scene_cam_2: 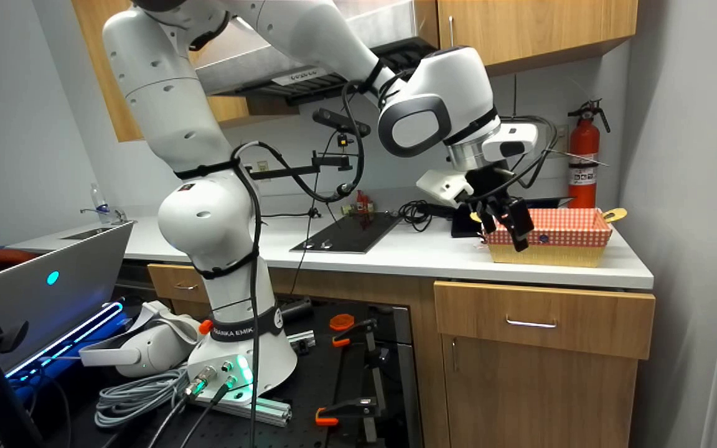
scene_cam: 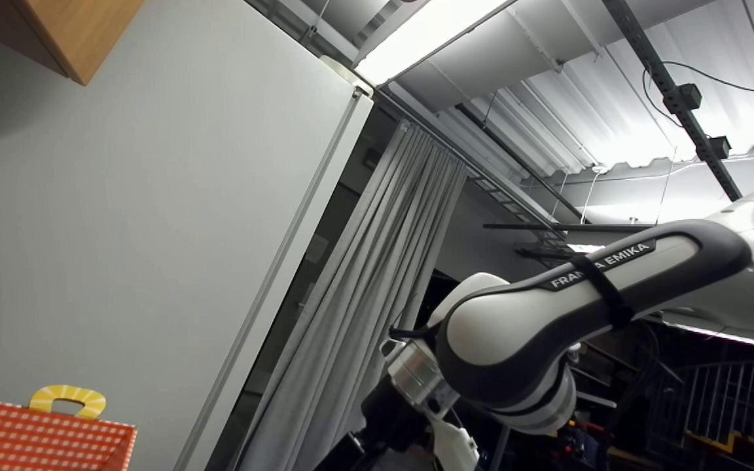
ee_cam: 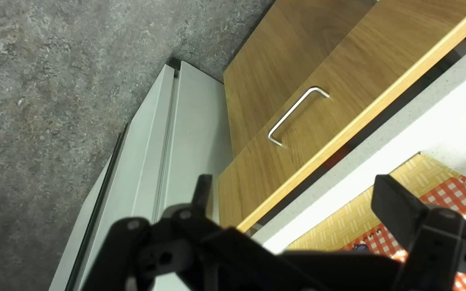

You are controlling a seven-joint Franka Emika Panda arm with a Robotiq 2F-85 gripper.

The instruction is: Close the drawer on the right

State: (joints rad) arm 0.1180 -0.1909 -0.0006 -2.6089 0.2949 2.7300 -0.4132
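The drawer on the right (scene_cam_2: 483, 308) is a wooden drawer front under the white counter, with a silver bar handle (scene_cam_2: 531, 323). In the wrist view the drawer (ee_cam: 350, 81) stands a little out from the counter, with a dark gap behind its top edge; its handle (ee_cam: 291, 115) faces the floor side. My gripper (scene_cam_2: 508, 233) hangs above the counter's front edge, in front of the basket and above the drawer, apart from it. In the wrist view the gripper (ee_cam: 293, 182) is open, fingers wide apart with nothing between them. The drawer is out of view in an exterior view.
A basket with red checked lining (scene_cam_2: 545, 255) stands on the counter (scene_cam_2: 396, 267) behind the gripper. A fire extinguisher (scene_cam_2: 582, 162) is at the back right. A grey wall (scene_cam_2: 694, 186) is right of the drawer. A wooden cabinet door (scene_cam_2: 539, 392) is below it.
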